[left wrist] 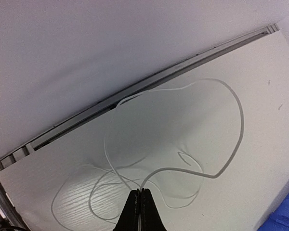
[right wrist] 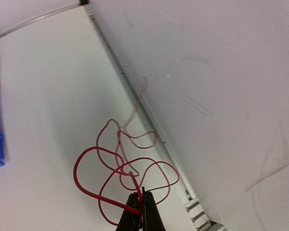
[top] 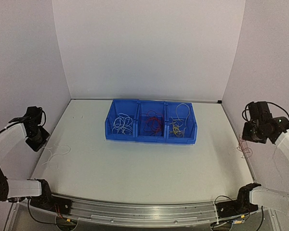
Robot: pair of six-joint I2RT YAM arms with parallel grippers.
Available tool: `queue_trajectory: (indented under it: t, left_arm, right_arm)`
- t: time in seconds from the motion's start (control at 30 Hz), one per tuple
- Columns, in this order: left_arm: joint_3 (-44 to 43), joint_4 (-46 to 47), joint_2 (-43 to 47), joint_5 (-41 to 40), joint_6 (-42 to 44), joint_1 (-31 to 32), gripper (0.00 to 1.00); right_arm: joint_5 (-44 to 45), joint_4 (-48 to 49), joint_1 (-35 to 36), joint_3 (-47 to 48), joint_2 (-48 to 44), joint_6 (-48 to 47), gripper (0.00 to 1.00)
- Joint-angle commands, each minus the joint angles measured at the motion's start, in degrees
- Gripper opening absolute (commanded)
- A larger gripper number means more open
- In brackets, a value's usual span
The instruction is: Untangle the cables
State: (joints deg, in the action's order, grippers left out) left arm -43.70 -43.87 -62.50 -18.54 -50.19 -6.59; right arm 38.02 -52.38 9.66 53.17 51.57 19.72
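Where the left fingers (left wrist: pixel 138 197) met at the bottom of the left wrist view, they were pinched shut on a white cable (left wrist: pixel 241 126), one strand running straight into the seam between their tips. From that pinch the cable spread over the pale counter (left wrist: pixel 260 62) in one wide loop and several smaller ones, reaching close to the rail (left wrist: pixel 149 86) at the foot of the wall. Whether those loops belonged to one wire or several could not be told. A corner of the blue bin (left wrist: pixel 285 217) was cut off at the lower right.

The right fingers (right wrist: pixel 138 197) were likewise clamped, on a red cable (right wrist: pixel 78 163) whose loops crossed one another just beyond the tips, beside the counter's right edge. A thinner, paler strand farther out was too blurred to trace.

Seen from above, the left arm was folded outward with its wrist raised near the left wall, and the right arm mirrored it at the right wall, both forearms clipped by the frame. Well apart from both, the bin sat mid-counter, holding white cables (top: pixel 123 124) in its left compartment, red cables (top: pixel 153 124) in the middle and yellow-brown cables (top: pixel 178 127) in the right.
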Motion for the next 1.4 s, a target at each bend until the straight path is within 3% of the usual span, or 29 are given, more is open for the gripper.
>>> queue_trajectory:
  t: [0.0,0.17,0.27,0.53,0.87,1.07,1.37]
  left_arm:
    - [2.6,8.58,4.47,12.25,7.59,-0.11,0.0]
    - [6.05,14.03,6.12,25.49,9.58,-0.14,0.0]
    - [7.08,15.92,6.19,31.01,10.19,-0.01,0.0]
    - [9.31,20.86,8.27,41.45,11.49,-0.04,0.0]
    - [11.2,18.18,11.8,42.03,12.58,0.0,0.0]
    - [11.59,18.5,12.73,44.1,12.17,0.01,0.0]
    - [9.13,20.57,11.26,46.93,12.45,0.02,0.0]
  right_arm:
    - [-32.46,9.16,-0.04,6.54,-0.31,-1.24,0.0]
    - [-56.58,18.13,0.18,12.41,3.75,5.56,0.0]
    - [-64.04,24.19,2.48,15.88,7.92,8.53,0.0]
    - [-59.2,27.69,17.69,32.59,26.02,2.27,0.0]
    - [-52.66,29.49,19.72,51.66,48.75,1.66,0.0]
    - [-50.1,30.14,19.71,54.4,58.35,1.56,0.0]
    - [-53.86,30.01,21.16,59.44,72.6,4.7,0.0]
